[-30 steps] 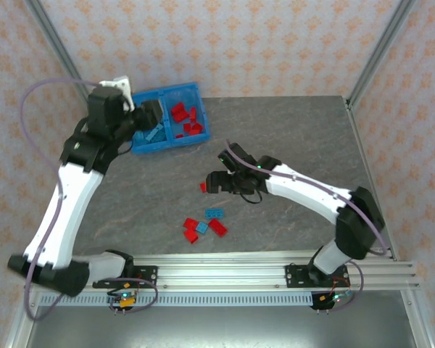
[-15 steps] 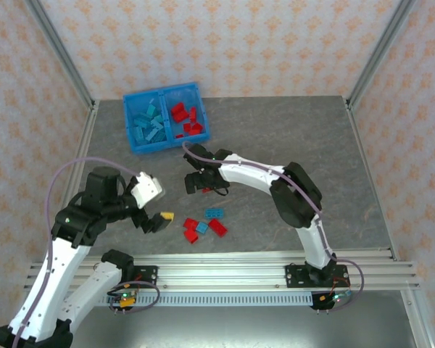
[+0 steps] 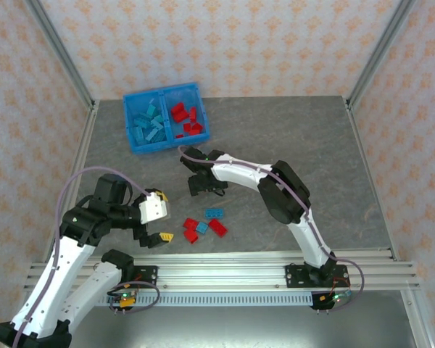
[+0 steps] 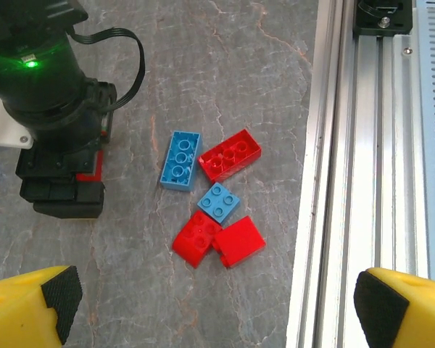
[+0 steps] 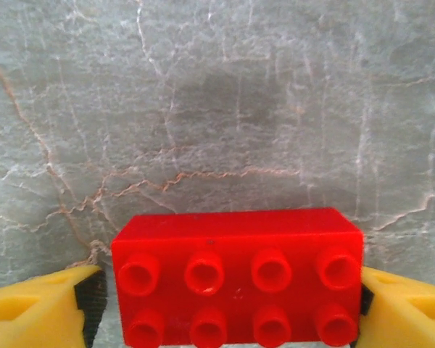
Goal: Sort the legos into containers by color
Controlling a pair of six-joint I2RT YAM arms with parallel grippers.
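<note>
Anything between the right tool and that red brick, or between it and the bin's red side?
Nothing visible. The red brick sits between the right tool's fingers, and no loose brick lies between it and the bin.

Blue bin (image 3: pixel 172 144) far-left, lt-blue legos (image 3: pixel 148 125) in L compartment, red legos (image 3: pixel 186 119) in R, five loose bricks (image 3: pixel 205 227) near front

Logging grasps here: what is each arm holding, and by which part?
The left gripper is open, holding nothing. The jaws of the right gripper flank a red brick at its two short ends; whether they clamp it cannot be told.
</note>
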